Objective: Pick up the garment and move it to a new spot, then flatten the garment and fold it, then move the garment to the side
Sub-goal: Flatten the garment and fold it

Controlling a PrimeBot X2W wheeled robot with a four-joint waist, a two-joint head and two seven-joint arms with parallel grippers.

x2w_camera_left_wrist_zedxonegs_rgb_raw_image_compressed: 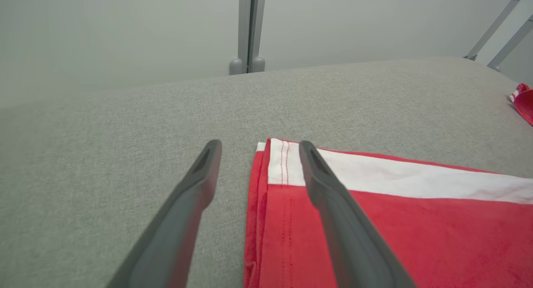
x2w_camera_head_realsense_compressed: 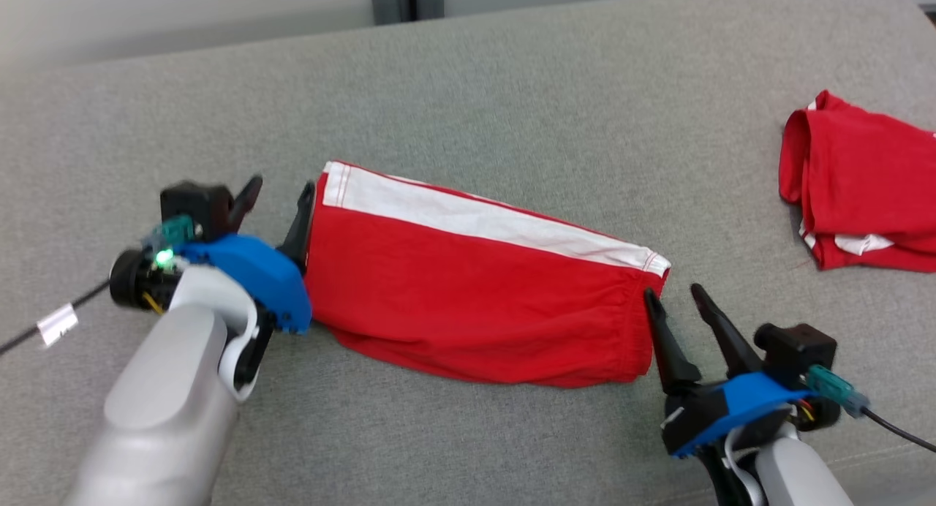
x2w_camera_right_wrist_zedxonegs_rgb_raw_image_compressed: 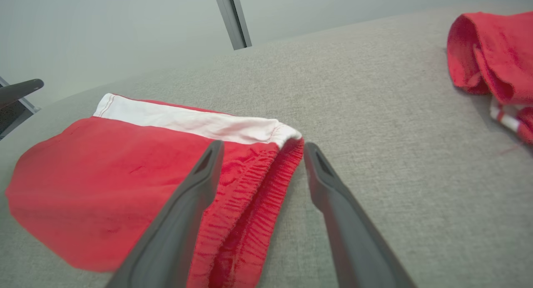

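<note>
Head view: folded garment (x2w_camera_head_realsense_compressed: 475, 294), wide empty jaws at each short edge, grey surface (x2w_camera_head_realsense_compressed: 512, 89) beyond.

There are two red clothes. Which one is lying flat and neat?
The long red shorts with the white stripe, between the left hand and right hand. The other red garment at the right is bunched up.
</note>
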